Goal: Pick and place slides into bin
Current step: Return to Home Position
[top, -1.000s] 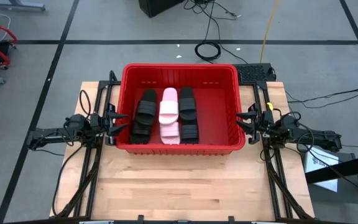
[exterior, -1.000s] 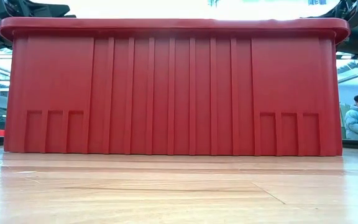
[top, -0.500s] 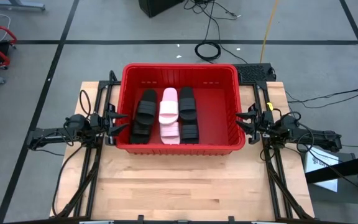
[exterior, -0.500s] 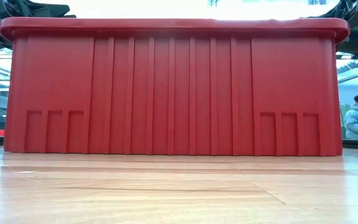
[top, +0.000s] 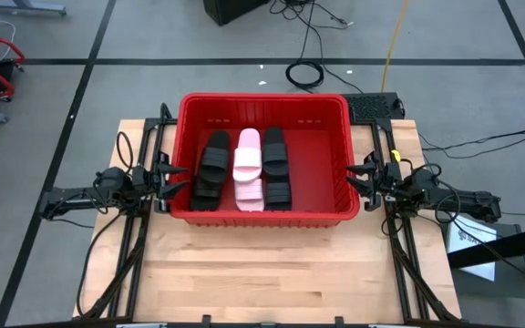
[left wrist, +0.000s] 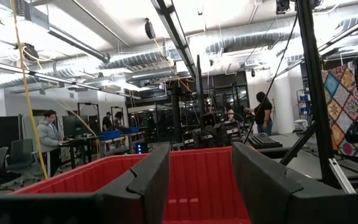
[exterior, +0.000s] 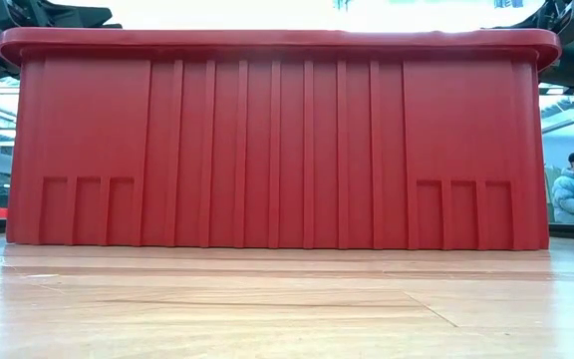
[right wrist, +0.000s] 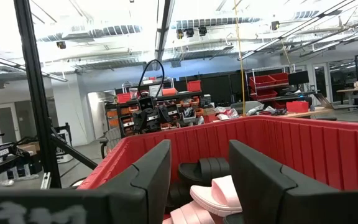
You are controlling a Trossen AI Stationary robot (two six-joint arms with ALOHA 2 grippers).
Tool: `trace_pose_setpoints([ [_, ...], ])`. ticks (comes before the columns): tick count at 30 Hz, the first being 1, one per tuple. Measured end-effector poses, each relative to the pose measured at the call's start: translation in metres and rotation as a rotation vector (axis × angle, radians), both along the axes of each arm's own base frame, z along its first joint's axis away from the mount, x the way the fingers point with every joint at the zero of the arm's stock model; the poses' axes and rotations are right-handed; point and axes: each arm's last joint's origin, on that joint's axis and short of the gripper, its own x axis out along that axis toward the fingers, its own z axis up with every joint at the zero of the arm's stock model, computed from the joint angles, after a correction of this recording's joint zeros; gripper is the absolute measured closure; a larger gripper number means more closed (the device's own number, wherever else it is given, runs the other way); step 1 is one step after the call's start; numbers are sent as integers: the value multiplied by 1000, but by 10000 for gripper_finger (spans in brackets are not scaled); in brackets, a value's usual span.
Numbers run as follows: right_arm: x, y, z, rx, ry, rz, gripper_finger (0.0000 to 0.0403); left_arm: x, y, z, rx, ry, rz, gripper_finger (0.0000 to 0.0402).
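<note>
Red bin (top: 264,97) sits mid-worktop (top: 262,269) with all six slides (top: 248,170) inside, in three columns: two black, two pink in the centre, two black. None left on the wood.

Change over the last second: none. High and low views are the same as before, nothing in the bin has shifted and neither arm has moved.

Left gripper (top: 179,179) is parked just outside the bin's left wall, fingers apart, holding nothing. Its wrist view shows red bin wall through the gap, with the room above it. Right gripper (top: 355,178) mirrors it at the right wall, also spread and empty. Its wrist view looks over the rim at the pink and black slides.

My read: placing is done and both arms look settled at their rest pose. Nothing left to pick, so the job is effectively complete.
</note>
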Motion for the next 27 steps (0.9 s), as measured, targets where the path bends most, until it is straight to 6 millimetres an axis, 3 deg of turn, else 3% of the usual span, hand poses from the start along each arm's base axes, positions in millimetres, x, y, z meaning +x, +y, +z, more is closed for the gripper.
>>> trace_pose_setpoints([
  [27,0,0,0,0,0,0,250,0,0,0,0,0,0,222],
])
